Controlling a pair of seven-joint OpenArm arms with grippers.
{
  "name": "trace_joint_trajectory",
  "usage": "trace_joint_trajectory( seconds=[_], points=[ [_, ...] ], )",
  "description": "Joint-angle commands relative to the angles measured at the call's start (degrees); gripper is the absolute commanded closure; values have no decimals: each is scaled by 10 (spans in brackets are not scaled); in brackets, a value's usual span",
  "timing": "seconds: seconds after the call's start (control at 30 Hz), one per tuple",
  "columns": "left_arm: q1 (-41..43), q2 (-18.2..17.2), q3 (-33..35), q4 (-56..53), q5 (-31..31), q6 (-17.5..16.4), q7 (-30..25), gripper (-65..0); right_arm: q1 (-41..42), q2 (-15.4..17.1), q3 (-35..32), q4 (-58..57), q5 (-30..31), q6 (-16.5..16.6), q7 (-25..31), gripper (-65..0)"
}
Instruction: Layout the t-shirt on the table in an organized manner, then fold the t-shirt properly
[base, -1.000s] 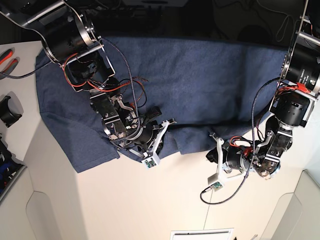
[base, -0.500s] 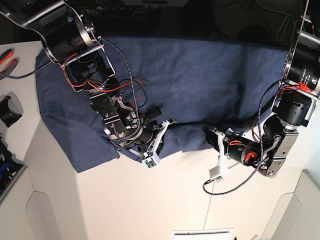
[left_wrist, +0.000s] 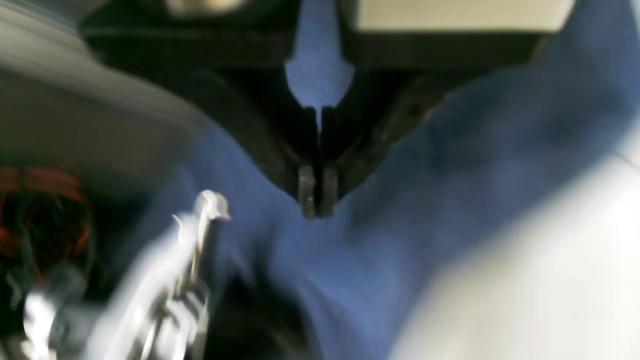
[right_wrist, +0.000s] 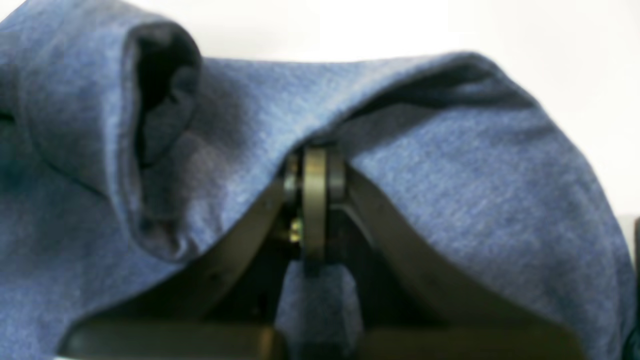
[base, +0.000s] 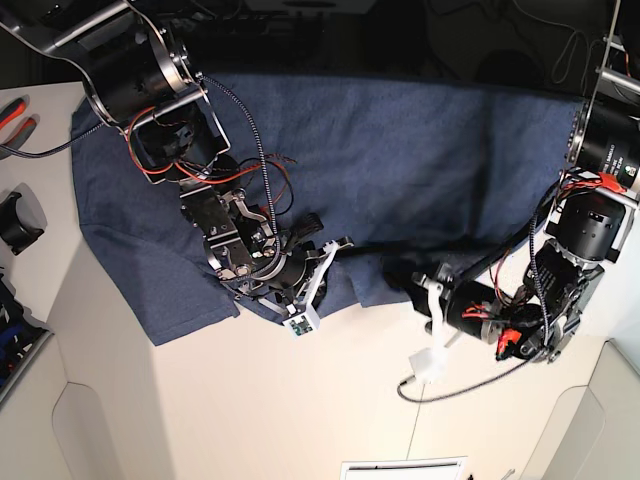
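Note:
The slate-blue t-shirt (base: 400, 160) lies spread across the far half of the white table (base: 250, 400), plain side up; no lettering shows. My right gripper (base: 312, 228) sits at the near hem, left of centre. In the right wrist view it (right_wrist: 315, 160) is shut on the shirt (right_wrist: 450, 175), which drapes over both fingers. My left gripper (base: 395, 272) is raised above the hem further right. In the blurred left wrist view it (left_wrist: 315, 200) is shut, tips above the fabric (left_wrist: 450, 175); I cannot tell whether any fabric is caught.
A red-handled tool (base: 10, 115) and a black object (base: 15, 220) lie at the table's left edge. Raised white corner panels (base: 80, 430) (base: 610, 400) stand at the near corners. A white sheet (base: 405, 468) lies at the near edge. The right arm's hardware (left_wrist: 175, 280) shows blurred.
My left gripper has moved left from the bare table to above the shirt's near hem, closer to the right gripper. The right arm and its hold have not moved.

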Motion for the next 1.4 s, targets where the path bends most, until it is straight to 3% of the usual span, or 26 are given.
trace_joint_trajectory(
  seconds=[0.0, 0.13, 0.2, 0.47, 0.57, 0.67, 0.77, 1.13, 1.27, 1.37],
  points=[
    [-31, -4, -21, 10, 35, -3, -61, 0, 0, 3, 0, -4, -12, -6, -43, 0],
    [-28, -2, -74, 10, 287, -3, -343, 0, 0, 3, 0, -4, -12, -6, -43, 0],
    [-21, 0, -71, 9, 375, -3, -416, 0, 0, 3, 0, -4, -12, -6, -43, 0],
    [-1, 45, -16, -97, 556, -3, -537, 0, 0, 2, 0, -4, -12, -4, -42, 0],
    [-1, 46, -15, -126, 592, -3, -550, 0, 0, 3, 0, -4, -12, -4, -42, 0],
    [-1, 41, -15, -127, 591, -3, -514, 0, 0, 3, 0, -4, -12, -4, -43, 0],
    [-1, 41, -15, -123, 541, -3, -428, 0, 0, 3, 0, -4, -12, -4, -42, 0],
    [-1, 30, -15, -90, 154, -3, -83, 0, 0, 3, 0, -4, -12, -4, -42, 0],
    [-1, 17, -15, -56, 16, -3, 14, 0, 0, 3, 0, -4, -12, -4, -43, 0],
    [-1, 1, -15, -21, -49, -3, 64, 0, 0, 3, 0, -4, -12, -4, -43, 0]
  ],
)
